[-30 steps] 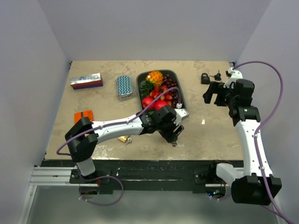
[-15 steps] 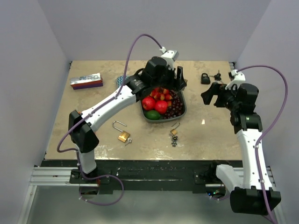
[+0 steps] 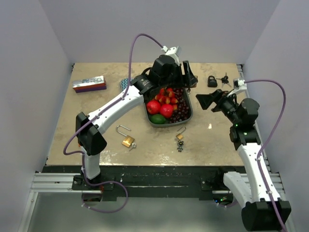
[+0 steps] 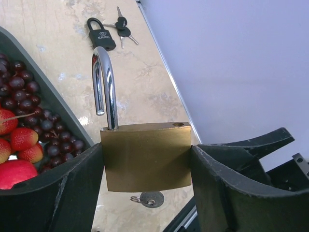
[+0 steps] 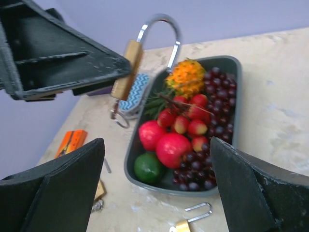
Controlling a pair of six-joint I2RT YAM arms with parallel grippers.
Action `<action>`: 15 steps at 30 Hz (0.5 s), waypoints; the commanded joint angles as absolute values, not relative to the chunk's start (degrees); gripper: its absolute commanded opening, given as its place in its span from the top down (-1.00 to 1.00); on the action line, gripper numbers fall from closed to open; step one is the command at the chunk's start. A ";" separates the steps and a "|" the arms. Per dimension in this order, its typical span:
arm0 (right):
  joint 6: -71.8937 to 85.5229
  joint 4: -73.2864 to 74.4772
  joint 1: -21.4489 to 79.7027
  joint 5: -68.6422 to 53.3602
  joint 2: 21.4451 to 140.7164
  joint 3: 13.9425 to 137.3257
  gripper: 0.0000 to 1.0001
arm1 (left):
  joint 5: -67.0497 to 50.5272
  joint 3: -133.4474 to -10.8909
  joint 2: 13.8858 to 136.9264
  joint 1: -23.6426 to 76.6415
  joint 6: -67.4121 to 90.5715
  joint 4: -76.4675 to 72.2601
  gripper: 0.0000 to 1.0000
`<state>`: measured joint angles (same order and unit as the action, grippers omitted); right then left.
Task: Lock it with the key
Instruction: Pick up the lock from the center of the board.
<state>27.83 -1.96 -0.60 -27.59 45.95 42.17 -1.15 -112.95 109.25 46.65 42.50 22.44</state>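
Top view: the left gripper [image 3: 187,80] hangs over the far edge of the fruit tray [image 3: 189,114]. The right gripper [image 3: 206,100] is just to its right, facing it.

Left wrist view: the jaws are closed on the brass padlock [image 4: 147,157]. Its shackle [image 4: 104,82] is open, and the key ring [image 4: 147,199] is at the opposite end.

Right wrist view: the fingers are spread wide and empty. The brass padlock stands ahead and to the left, long axis upright, shackle up. I judge the right gripper is not yet lined up with the key ring.

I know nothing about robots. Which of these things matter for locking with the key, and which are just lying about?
In the job:
held brass padlock, shackle open
key hanging under its base

Lying about:
fruit tray
small brass padlock on the table
larger brass padlock on the table
black padlock with keys
printed box
zigzag pouch
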 commanded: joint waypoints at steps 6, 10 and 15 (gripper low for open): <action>29.53 -15.20 9.49 -19.00 50.62 45.44 -0.84 | -2.11 -116.37 107.93 45.79 49.91 15.47 1.00; 29.09 -18.54 12.47 -11.62 52.38 45.53 -0.73 | -3.34 -116.02 108.46 45.62 52.20 14.85 1.00; 26.19 -20.12 15.82 -4.66 54.84 46.67 -0.54 | -4.31 -115.31 108.28 45.53 54.58 13.89 1.00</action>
